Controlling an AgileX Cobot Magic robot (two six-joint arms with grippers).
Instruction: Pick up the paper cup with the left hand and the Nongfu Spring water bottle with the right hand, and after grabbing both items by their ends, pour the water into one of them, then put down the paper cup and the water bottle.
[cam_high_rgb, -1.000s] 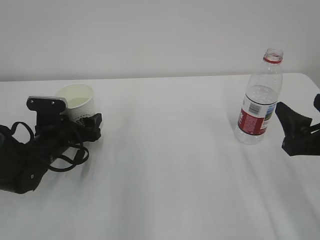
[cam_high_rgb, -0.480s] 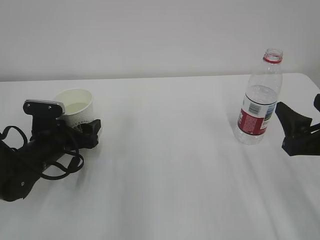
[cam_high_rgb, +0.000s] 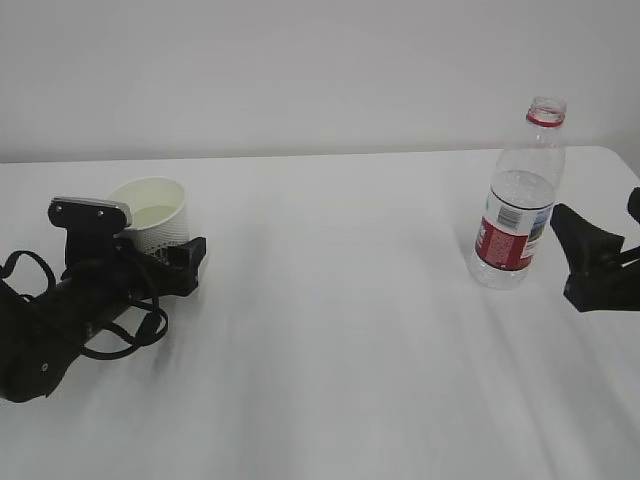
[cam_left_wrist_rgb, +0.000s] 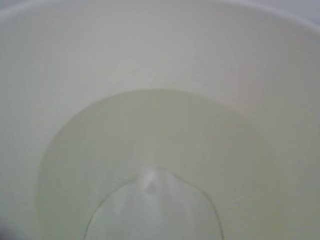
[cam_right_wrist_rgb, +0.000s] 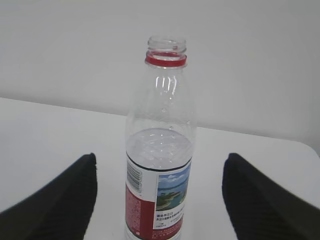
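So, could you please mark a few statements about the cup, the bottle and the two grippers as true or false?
1. The Nongfu Spring water bottle stands upright with no cap. True.
2. The paper cup is empty. False: it holds some water.
3. The right hand grips the bottle. False: its open jaws stand apart from the bottle, either side of it.
4. The left hand sits at the cup, low on the table. True.
5. The bottle lies beside the cup. False: they stand far apart.

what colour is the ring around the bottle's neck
Red, clearest in the right wrist view, on the neck ring of the water bottle.
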